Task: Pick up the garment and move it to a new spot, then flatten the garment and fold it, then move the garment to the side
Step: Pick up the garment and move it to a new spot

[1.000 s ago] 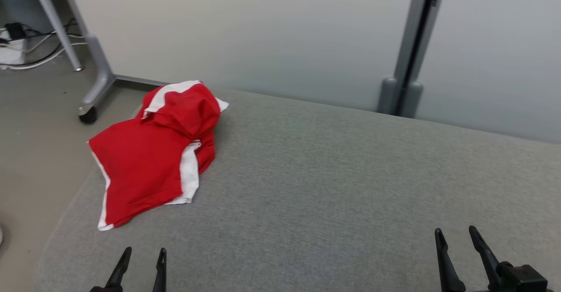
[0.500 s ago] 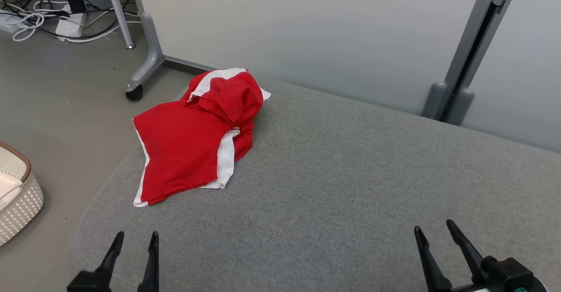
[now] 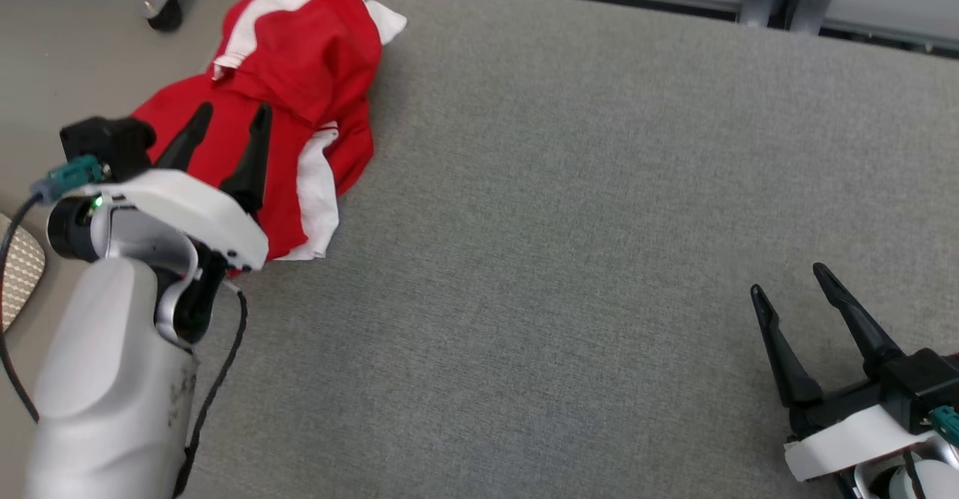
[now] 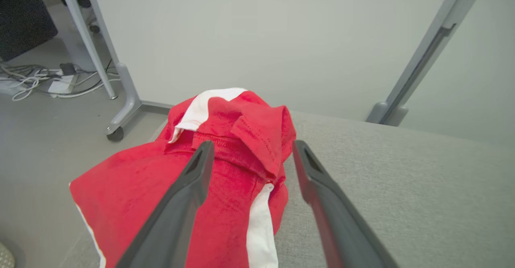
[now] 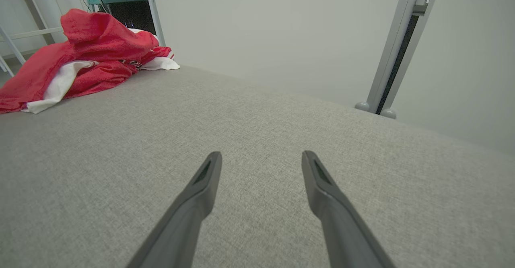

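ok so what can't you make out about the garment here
Head view: left end effector covers part of the garment; contact with the cloth unclear.
Left wrist view: its lower part runs off the bottom edge.
Right wrist view: left edge crops it.
Type: too crumpled to tell.

A caster wheel [image 3: 165, 13] is sitting on the floor [image 3: 67, 49] by the grey fabric surface [image 3: 569, 222], and cables [image 4: 24, 93] are sprawling further back.
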Robot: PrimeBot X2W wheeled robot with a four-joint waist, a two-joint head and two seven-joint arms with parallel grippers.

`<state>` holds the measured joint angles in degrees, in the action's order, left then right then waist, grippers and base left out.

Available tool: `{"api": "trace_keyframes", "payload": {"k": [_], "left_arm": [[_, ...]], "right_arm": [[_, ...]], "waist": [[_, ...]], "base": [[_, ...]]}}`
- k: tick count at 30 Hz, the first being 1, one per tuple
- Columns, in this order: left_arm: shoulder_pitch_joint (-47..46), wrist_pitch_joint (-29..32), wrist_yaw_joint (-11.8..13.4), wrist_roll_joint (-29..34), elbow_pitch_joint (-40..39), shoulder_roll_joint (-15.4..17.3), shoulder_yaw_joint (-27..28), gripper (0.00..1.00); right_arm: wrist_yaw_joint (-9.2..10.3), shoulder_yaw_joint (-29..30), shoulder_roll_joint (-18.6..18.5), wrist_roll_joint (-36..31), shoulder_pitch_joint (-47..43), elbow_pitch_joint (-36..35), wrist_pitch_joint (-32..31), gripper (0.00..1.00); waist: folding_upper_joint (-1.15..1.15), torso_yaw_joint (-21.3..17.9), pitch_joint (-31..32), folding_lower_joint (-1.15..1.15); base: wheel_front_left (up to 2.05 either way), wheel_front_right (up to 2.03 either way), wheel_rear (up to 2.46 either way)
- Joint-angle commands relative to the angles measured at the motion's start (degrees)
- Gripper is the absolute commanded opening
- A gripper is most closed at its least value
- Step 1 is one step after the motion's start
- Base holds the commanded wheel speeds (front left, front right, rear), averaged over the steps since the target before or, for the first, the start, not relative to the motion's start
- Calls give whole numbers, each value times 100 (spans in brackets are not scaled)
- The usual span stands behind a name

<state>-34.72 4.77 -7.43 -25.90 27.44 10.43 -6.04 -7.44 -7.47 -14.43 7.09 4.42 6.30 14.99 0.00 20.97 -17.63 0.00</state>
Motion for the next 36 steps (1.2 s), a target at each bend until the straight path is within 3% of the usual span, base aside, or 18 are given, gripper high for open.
{"api": "trace_keyframes", "payload": {"k": [1, 10, 14, 15, 16, 17, 23, 28, 32, 36], "left_arm": [[-261, 54, -2, -39, 177, 72, 2, 100], [-1541, 279, 34, -24, 2061, 283, -44, 100], [-1737, 95, 222, 167, 2746, 396, -145, 100], [-1774, 18, 230, 214, 2870, 401, -180, 49], [-1809, -76, 222, 211, 2968, 401, -179, 31], [-1837, -160, 218, 187, 3051, 390, -163, 0], [-1815, -633, 97, 150, 3232, 388, -252, 0], [-1858, -1026, 26, 48, 2881, 426, -315, 0], [-1766, -893, -6, -140, 2141, 455, -500, 0], [-1378, -418, -6, -491, 870, 653, -824, 0]], "right_arm": [[-8, 20, -70, -12, 73, -36, 30, 100], [-5, -174, -161, 33, -51, -173, 29, 100], [-5, -298, -120, 27, -72, -213, 29, 100], [-5, -319, -112, 33, -103, -212, 29, 100], [-5, -325, -95, 53, -115, -223, 29, 100], [-5, -307, -83, 63, -129, -227, 29, 100], [-5, -238, 58, 123, -299, -135, 29, 100], [-5, -132, 281, 207, -454, -81, 29, 100], [-5, -110, 534, 263, -542, -45, 29, 100], [-5, -114, 757, 308, -601, -9, 30, 100]], "waist": [[0, -222, -547, 0], [0, -623, -549, 0], [0, -772, -484, 0], [0, -789, -446, 0], [0, -798, -420, 0], [0, -793, -384, 0], [0, -737, -57, 0], [0, -679, 357, 0], [0, -752, 693, 0], [0, -994, 1002, 0]], "base": [[0, 0, 0], [0, 0, 0], [0, 0, 0], [0, 0, 0], [0, 0, 0], [0, 0, 0], [0, 0, 0], [0, 0, 0], [0, 0, 0], [0, 0, 0]]}}
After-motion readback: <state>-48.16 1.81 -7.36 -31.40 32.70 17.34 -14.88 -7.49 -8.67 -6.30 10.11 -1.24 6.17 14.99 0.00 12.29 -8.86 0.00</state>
